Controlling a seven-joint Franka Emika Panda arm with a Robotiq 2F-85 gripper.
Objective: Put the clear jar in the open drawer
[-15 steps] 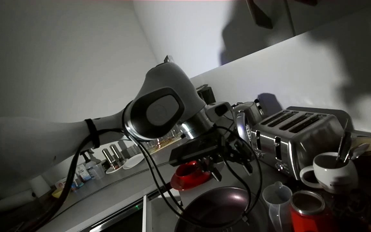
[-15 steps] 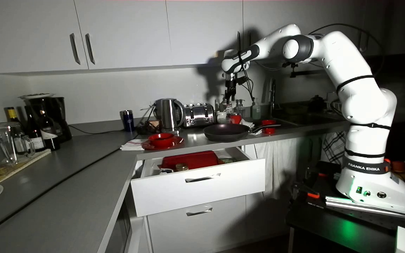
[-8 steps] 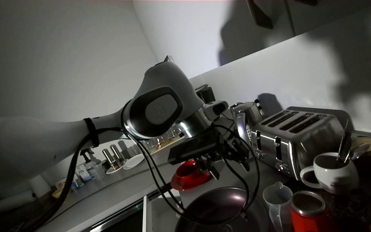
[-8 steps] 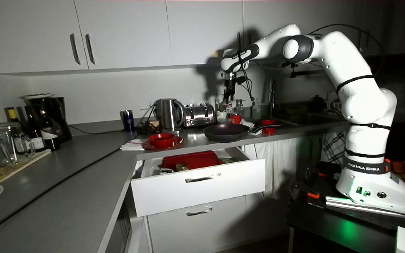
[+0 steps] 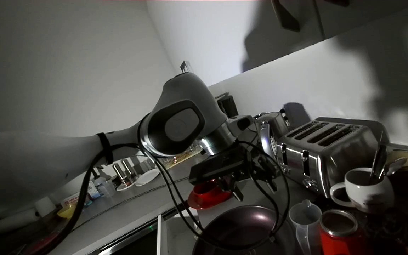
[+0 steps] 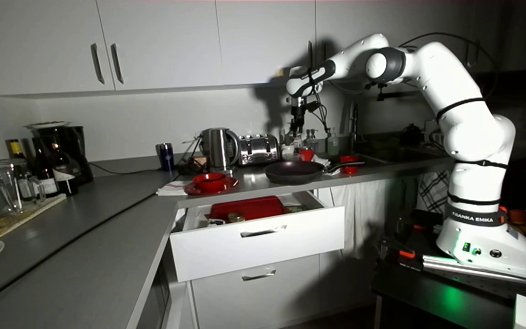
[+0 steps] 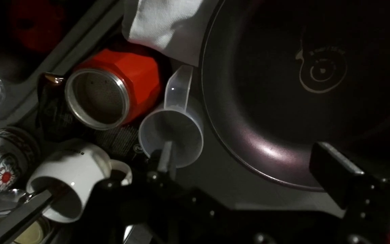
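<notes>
"How do the fingers (image 7: 328, 176) stand?"

"Spread wide, grasping nothing. In the wrist view one side of the gripper (image 7: 245, 154) shows over the mouth of the clear jar (image 7: 176, 127), just left of centre, the other over the frying pan (image 7: 283, 101) at right. How high above them, I can't tell."

"Then how far along are we?"

"Early, I'd judge. The drawer (image 6: 258, 250), low in the middle of an exterior view, stands open; the grasp, lift, carry and release are all left."

"Room round the jar?"

"Little. It's on the counter (image 7: 212, 175), with the red pot (image 7: 139, 79) crowding it from the upper left; whether they touch is hidden. The pan's rim runs just beside it on the right. The jar's handle points to the top of the frame, near a white cloth (image 7: 168, 25)."

"And at the drawer?"

"A red tray (image 6: 247, 208) fills much of it, but pale interior shows at its right; I'd aim there."
</notes>
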